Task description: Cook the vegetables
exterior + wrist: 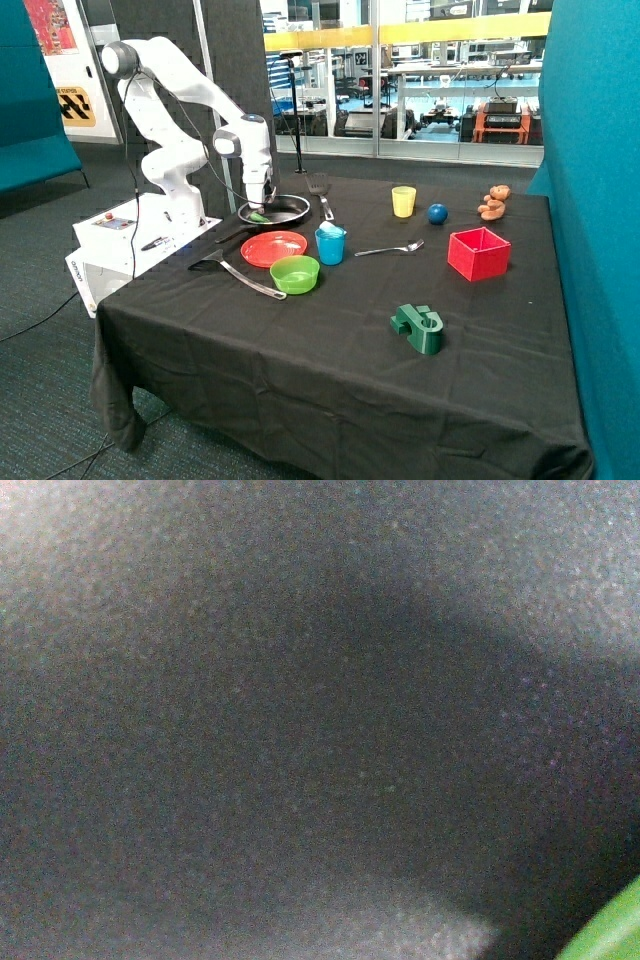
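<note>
gripper [258,207] down in pan [290,211] | green vegetable [259,216] at tip

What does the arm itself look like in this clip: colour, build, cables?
The arm is glossy white with rounded segments and dark grey joint caps. Thin dark cables hang beside it. Its gripper looks white with dark parts. It stands on a white base box.

some text is legible (the wall sign [77,105] reads STATION).
</note>
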`<state>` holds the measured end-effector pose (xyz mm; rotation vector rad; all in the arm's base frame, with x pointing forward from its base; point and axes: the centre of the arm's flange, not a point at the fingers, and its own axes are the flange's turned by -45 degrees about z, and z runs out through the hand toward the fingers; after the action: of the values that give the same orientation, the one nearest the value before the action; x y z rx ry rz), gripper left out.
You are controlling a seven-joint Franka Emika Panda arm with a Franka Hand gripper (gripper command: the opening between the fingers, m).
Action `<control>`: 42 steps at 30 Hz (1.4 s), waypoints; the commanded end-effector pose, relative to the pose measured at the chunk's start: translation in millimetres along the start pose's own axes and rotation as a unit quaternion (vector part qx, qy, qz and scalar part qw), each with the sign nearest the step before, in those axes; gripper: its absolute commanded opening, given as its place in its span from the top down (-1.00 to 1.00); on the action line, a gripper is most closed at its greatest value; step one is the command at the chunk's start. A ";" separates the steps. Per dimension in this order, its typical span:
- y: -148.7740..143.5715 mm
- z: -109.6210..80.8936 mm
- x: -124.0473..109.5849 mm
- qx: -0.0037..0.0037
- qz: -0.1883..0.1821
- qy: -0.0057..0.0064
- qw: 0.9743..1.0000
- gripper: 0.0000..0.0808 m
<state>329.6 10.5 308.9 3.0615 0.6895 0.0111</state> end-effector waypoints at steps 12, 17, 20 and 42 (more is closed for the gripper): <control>-0.3 -40.3 49.6 0.002 0.024 -0.003 1.000 -0.73; 3.3 -43.1 63.6 0.002 0.045 -0.003 0.999 -0.67; 7.7 -45.0 72.7 0.002 0.061 -0.003 0.998 -0.66; 72.4 -50.0 93.5 0.002 0.251 -0.004 0.968 -0.70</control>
<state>426.8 8.8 357.5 3.1457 0.1573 0.0078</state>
